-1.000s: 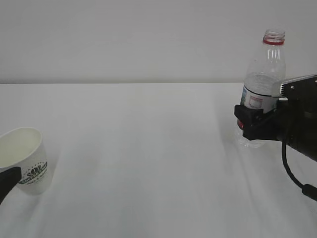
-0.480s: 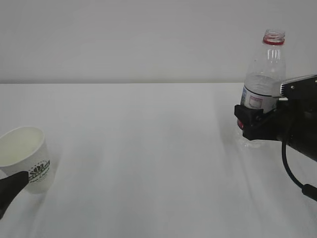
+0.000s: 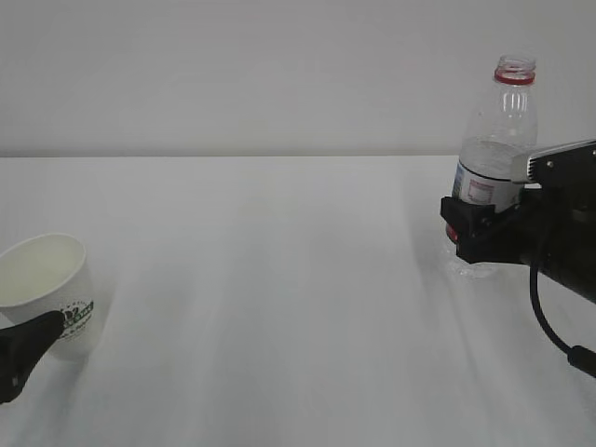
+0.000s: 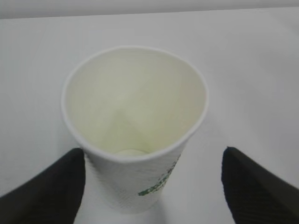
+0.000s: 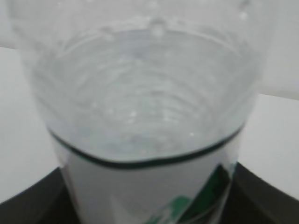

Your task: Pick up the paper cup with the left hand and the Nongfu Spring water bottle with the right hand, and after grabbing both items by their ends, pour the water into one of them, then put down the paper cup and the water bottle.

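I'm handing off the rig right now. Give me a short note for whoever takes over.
Left gripper: open, jaws either side of the paper cup, not closed on it. The cup is upright on the table, looks empty.
Right gripper: jaws around the water bottle, upright, uncapped, partly full.
Done: both arms at their items.
Left: close on the cup, lift both, pour, set both down.

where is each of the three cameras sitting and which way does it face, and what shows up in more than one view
Exterior view: raised in front of the table, looking across it at the wall; left gripper at the bottom left corner, right gripper around the bottle.
Left wrist view: above the paper cup, looking down into it; two black fingertips flank it, apart from it.
Right wrist view: pressed close to the bottle's water line; dark gripper edges at the bottom corners.
Shared: cup and bottle each appear in the exterior view too.
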Controlling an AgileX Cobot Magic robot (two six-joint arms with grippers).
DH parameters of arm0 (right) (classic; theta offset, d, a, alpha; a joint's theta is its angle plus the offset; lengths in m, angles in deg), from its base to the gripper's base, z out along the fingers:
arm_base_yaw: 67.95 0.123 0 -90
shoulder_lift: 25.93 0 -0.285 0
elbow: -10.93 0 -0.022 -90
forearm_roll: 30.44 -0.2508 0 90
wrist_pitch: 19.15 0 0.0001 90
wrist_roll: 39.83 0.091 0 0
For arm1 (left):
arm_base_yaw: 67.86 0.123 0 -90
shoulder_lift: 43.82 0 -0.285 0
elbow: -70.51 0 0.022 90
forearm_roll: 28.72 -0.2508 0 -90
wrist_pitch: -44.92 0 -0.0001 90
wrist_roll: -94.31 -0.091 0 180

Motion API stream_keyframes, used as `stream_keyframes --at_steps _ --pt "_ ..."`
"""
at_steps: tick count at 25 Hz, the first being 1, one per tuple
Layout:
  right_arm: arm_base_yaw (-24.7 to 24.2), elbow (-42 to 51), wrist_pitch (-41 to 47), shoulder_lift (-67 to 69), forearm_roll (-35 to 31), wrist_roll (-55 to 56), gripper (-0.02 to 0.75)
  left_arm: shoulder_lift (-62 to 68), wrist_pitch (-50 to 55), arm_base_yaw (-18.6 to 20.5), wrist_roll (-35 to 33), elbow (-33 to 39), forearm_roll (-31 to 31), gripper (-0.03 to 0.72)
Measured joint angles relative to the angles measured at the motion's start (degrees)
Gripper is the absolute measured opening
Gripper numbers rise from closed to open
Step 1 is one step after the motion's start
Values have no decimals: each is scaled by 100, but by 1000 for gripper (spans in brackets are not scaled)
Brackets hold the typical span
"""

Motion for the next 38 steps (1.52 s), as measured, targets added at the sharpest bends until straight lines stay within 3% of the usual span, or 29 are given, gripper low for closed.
stream_keyframes --at_steps 10,28,38 --pt "0 0 9 0 0 0 521 1384 -297 0 -270 -54 25 675" --pt "0 0 9 0 0 0 521 1440 -350 0 -544 -394 -187 675" --pt "0 0 9 0 0 0 521 1692 -359 0 -544 -933 -187 675"
